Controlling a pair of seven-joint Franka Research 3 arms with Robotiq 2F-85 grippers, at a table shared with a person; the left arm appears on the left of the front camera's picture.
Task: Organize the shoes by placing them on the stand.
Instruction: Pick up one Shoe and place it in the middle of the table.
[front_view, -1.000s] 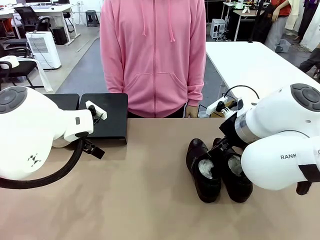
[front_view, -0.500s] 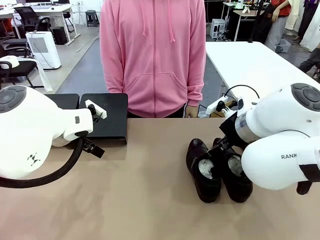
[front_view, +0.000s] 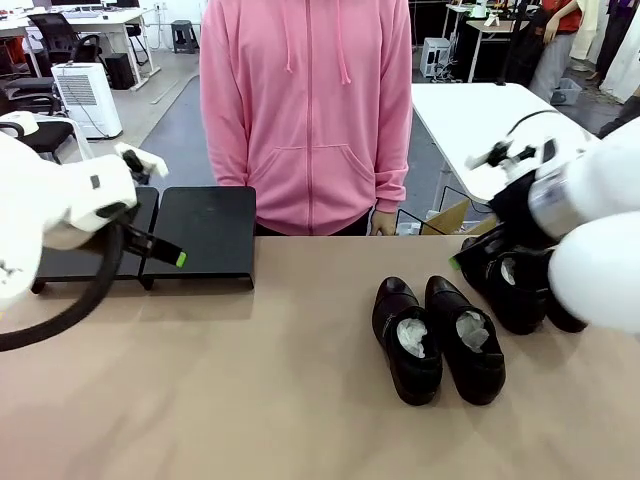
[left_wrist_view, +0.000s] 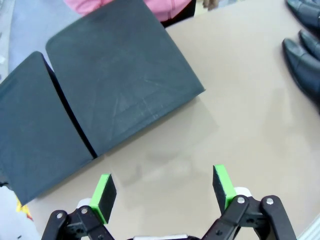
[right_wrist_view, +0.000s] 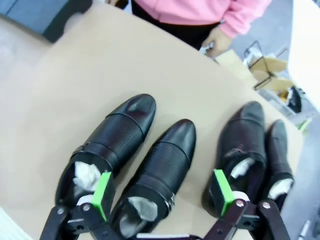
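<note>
The left jaws stand wide and hold nothing, their green pads (left_wrist_view: 105, 192) over bare counter (left_wrist_view: 240, 120), just short of the near edge of the stand (left_wrist_view: 120, 95); the right jaws are equally wide and empty, their pads (right_wrist_view: 220, 190) hanging above the heel ends of the shoes; they touch no leather.

Below the right jaws lie four black shoes, all on the counter and well apart from the stand; the first shoe (right_wrist_view: 107, 142) and the second shoe (right_wrist_view: 162, 160) lie side by side, nearly touching, white paper showing in their openings; the third shoe (right_wrist_view: 242, 145) and the fourth shoe (right_wrist_view: 277, 155) form another pair just beside them, also stuffed with paper; every toe points toward the far side.

In the front view the stand's two black platforms sit side by side at the far left of the counter, tops bare, the left one partly behind the left arm (front_view: 60, 200); a person in a pink hoodie (front_view: 305, 110) stands at the far edge, one hand (front_view: 380, 222) at the counter's rim.
</note>
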